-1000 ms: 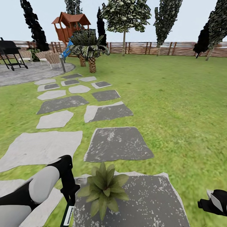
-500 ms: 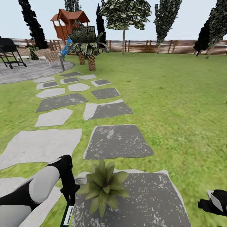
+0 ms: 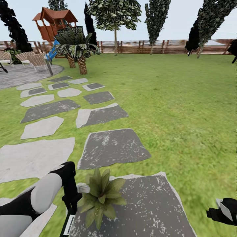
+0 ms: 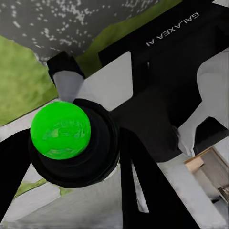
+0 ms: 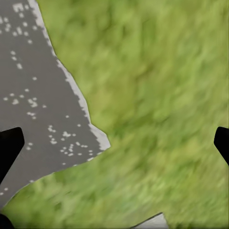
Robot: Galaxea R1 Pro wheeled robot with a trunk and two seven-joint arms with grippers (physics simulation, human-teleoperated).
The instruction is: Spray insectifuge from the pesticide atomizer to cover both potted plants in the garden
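Pesticide atomizer sat clamped in my left gripper at lower left of head frame, white label showing, just beside potted plant on dark stone slab. In left wrist view, bottle seen end-on, bright green cap facing camera. My right gripper hung over grass at slab's edge, fingertips wide apart.
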